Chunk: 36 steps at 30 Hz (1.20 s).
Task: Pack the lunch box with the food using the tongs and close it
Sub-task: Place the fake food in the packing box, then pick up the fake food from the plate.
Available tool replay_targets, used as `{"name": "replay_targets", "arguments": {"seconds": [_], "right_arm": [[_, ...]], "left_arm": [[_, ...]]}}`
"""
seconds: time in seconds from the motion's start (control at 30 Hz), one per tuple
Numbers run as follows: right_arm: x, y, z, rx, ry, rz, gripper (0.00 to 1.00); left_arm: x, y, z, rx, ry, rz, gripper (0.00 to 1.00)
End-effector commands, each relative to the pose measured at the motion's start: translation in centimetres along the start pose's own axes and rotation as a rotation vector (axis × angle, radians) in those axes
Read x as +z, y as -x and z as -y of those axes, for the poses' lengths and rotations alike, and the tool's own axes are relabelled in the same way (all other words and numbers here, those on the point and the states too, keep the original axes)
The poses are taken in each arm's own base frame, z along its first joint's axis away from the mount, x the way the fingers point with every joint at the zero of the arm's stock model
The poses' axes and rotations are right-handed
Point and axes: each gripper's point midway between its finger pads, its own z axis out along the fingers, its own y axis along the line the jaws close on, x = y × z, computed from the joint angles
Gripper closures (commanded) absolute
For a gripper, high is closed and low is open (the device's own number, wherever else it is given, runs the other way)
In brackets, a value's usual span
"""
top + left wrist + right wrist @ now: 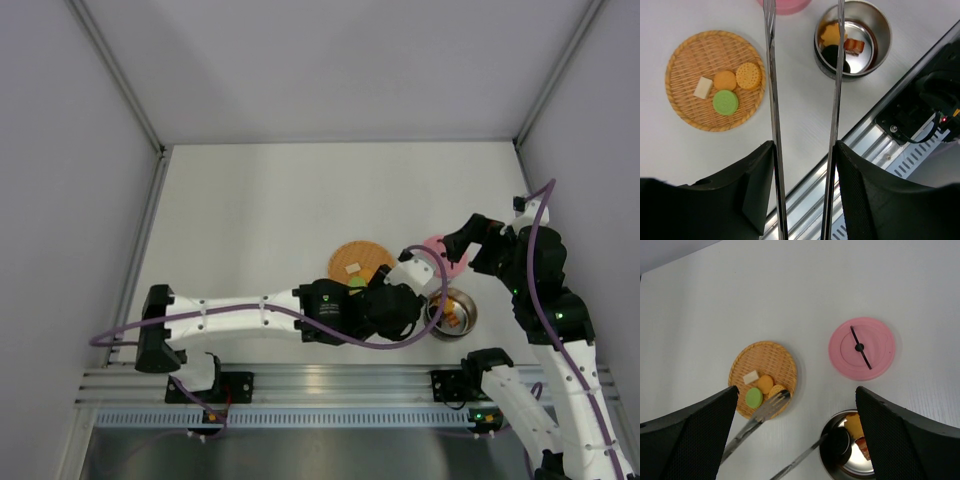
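Lunch box [883,35]: three food [832,34] pieces in — ahead of left hand [804,150]
Mat [690,115]: four to go
Lid [875,352]: off
Left hand: holding tongs [771,100]
Right hand [796,390]: wide — empty

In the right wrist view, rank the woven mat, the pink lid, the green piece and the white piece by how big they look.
1 and 2. Woven mat and pink lid: about alike, so not ranked.
3. Green piece.
4. White piece, slightly smaller.
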Motion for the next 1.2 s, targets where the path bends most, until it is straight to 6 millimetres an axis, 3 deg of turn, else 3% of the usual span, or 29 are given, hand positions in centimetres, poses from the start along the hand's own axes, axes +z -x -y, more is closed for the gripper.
{"name": "replay_targets", "arguments": {"seconds": [0.0, 0.27, 0.47, 0.7, 1.17], "right_arm": [[-0.3, 0.3, 0.6, -0.002, -0.025, 0.009, 0.01], [-0.3, 0.1, 0.6, -0.002, -0.024, 0.009, 0.00], [-0.2, 0.1, 0.5, -0.002, -0.022, 0.006, 0.01], [-0.4, 0.2, 0.6, -0.001, -0.023, 0.010, 0.00], [-0.4, 0.0, 0.6, -0.003, -0.024, 0.006, 0.00]], "left_arm": [[-2.6, 1.8, -3.4, -0.100, 0.102, 0.088, 0.44], [-1.5, -2.3, -10.4, -0.237, 0.275, -0.023, 0.45], [-0.4, -4.2, -13.0, -0.298, 0.282, -0.064, 0.45], [1.1, -5.7, -13.7, -0.299, 0.282, -0.116, 0.45], [2.5, -6.9, -14.2, -0.299, 0.292, -0.158, 0.46]]}}
